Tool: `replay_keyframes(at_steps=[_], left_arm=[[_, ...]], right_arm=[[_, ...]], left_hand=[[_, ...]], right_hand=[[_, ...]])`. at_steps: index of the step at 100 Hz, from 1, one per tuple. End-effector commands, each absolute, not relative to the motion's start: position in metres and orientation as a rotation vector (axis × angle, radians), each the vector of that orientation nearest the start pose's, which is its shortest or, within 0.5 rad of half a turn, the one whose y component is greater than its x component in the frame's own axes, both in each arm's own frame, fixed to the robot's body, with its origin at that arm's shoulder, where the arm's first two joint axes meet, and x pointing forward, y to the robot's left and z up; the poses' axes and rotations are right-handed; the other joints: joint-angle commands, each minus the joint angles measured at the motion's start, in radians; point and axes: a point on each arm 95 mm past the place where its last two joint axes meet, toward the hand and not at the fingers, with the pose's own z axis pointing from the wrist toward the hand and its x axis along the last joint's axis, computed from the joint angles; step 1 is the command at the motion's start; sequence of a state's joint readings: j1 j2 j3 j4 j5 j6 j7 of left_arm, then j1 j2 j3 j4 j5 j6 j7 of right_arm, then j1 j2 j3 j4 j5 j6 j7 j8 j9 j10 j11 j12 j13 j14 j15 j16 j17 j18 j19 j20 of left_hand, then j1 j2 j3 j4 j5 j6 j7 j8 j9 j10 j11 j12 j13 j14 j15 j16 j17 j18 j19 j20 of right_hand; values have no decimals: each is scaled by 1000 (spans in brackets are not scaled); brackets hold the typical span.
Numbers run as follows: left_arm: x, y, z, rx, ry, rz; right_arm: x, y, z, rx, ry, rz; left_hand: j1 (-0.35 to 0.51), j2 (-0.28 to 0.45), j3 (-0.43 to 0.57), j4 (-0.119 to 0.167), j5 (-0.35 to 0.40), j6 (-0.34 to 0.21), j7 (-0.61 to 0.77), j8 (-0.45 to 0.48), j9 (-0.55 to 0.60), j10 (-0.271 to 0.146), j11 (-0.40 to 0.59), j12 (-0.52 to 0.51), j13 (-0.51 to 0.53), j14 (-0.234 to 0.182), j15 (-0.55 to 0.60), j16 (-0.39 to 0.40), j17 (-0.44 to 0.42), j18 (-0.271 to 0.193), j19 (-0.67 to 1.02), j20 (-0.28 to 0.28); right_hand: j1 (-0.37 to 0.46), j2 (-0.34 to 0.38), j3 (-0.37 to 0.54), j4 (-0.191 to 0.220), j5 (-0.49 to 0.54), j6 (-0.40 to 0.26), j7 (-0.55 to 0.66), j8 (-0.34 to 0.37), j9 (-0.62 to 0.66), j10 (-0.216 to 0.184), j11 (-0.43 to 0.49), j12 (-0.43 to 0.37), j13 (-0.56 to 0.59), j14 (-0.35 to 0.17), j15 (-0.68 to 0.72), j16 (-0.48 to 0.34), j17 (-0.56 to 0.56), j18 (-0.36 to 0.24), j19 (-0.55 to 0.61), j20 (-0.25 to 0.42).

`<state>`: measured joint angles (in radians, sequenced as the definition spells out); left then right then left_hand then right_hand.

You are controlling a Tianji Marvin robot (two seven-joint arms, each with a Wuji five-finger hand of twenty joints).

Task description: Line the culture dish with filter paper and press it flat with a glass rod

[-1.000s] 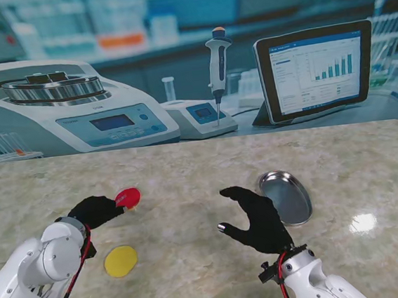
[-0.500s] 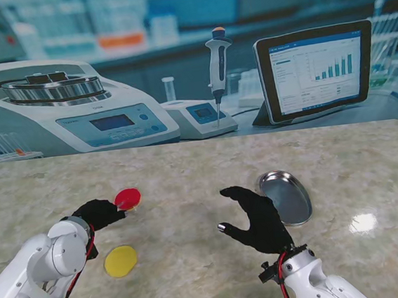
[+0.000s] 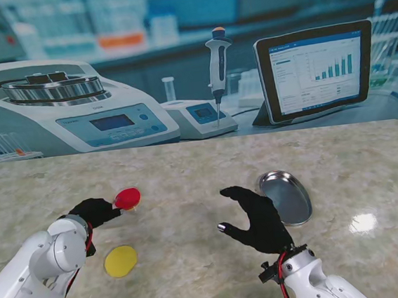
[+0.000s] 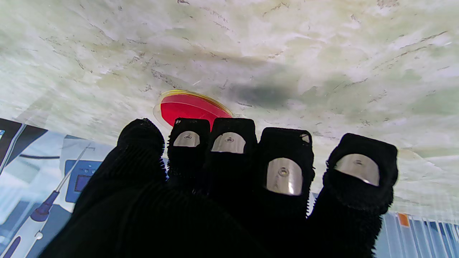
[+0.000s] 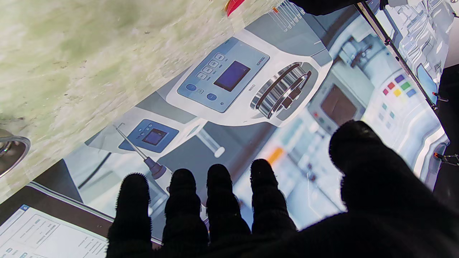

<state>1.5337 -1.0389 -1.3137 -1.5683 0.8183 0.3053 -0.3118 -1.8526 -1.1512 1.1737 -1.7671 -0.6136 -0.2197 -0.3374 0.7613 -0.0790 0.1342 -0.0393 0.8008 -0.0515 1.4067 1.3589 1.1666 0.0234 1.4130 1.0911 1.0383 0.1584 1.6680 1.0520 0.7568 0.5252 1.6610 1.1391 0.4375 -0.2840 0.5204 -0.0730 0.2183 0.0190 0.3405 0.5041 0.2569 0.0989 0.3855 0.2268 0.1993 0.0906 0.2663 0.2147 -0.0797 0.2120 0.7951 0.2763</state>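
Fingers (image 4: pixel 283 168) of left hand (image 3: pixel 96 211): bunched side by side, tips at the red filter paper (image 3: pixel 127 197); an actual pinch cannot be told. Right hand (image 3: pixel 256 217): fingers spread, holding nothing, beside metal tray. Yellow disc (image 3: pixel 120 261) lies nearer to me. Step, as judged: pressing the paper flat in the culture dish with the glass rod. Next need: keep pressing it flat with the rod.
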Motion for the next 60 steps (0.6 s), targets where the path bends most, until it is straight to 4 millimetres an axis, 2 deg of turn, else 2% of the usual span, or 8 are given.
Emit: replay_keyframes(at_steps=[1,19,60], left_arm=[[416,84,-337,-1745,1377,-1065],[411,81,-329,-1733,1363,-1135],[390,72,-296,-1656,1324,-1382]], right_arm=[[300,56,-332,-1861,-1313,-2622],[299,56,-332,-1862,-1308,-2627],[299,55,-332,-1864,-1307,-2633]], left_hand=[[29,30,-15,21,23,82,47,29,44,-130,66,-7,49,-57,66,-15,18,17,105,-27],[30,29,-16,21,24,83,47,29,44,-128,66,-7,49,-57,66,-15,18,18,105,-28],[24,10,-10,27,40,74,54,27,59,-134,67,-9,60,-55,71,-17,28,22,112,-28]], right_hand=[[1,24,3,18,-19,1,4,-12,-12,-1,6,-1,-32,-32,-19,-15,-5,-30,14,-11],[1,23,4,18,-18,2,5,-11,-12,-1,6,-1,-31,-30,-19,-15,-5,-31,15,-11],[0,23,5,18,-17,-1,6,-11,-10,-2,6,-1,-30,-30,-18,-15,-4,-30,15,-11]])
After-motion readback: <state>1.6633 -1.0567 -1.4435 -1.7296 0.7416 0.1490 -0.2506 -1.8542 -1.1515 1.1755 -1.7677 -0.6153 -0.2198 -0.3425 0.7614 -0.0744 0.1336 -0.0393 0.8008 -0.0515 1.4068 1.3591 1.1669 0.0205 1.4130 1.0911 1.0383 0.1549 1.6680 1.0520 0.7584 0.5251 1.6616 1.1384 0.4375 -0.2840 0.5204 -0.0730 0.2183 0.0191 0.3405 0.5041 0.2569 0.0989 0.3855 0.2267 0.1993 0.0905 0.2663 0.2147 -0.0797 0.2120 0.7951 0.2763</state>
